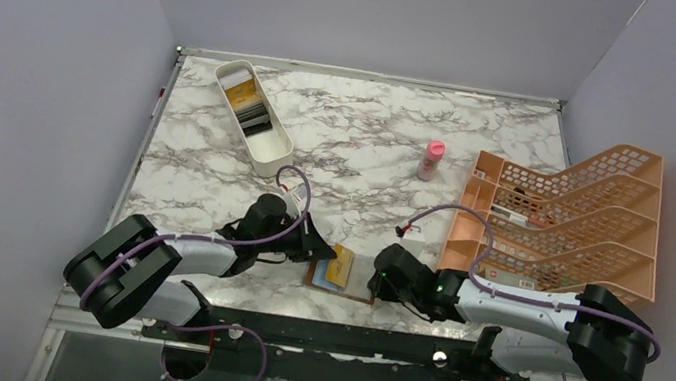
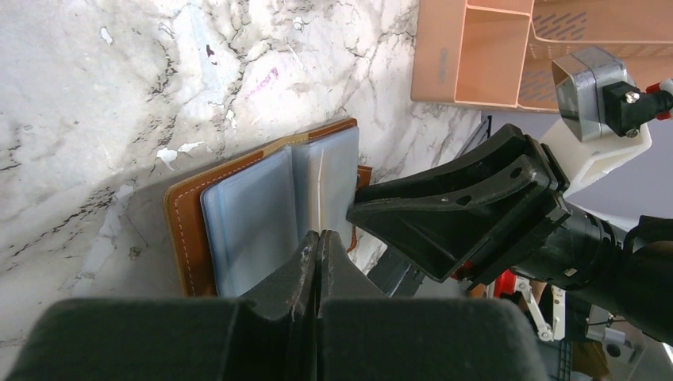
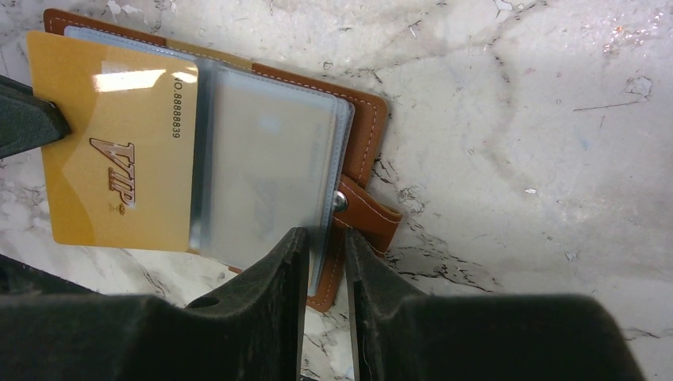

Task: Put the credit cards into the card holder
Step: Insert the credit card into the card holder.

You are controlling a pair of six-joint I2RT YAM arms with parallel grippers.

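Observation:
The card holder [image 1: 354, 290] lies open on the marble between both arms, its brown cover [image 3: 367, 119] down and its blue-grey sleeves [image 2: 246, 222] up. My left gripper [image 2: 320, 234] is shut on a yellow-gold credit card [image 3: 119, 159], seen edge-on [image 2: 320, 194] in the left wrist view. The card's far edge is still outside the clear sleeve. My right gripper [image 3: 327, 234] is shut on the holder's right edge, with sleeves and cover between its fingers. In the top view the left gripper [image 1: 327, 250] and right gripper [image 1: 380, 278] flank the holder.
A white oblong tray [image 1: 269, 152] at the back left holds a yellow card [image 1: 241, 90] and dark cards [image 1: 254, 115]. A pink bottle [image 1: 431, 160] stands mid-table. An orange lattice rack [image 1: 572, 221] fills the right side, close behind the right arm.

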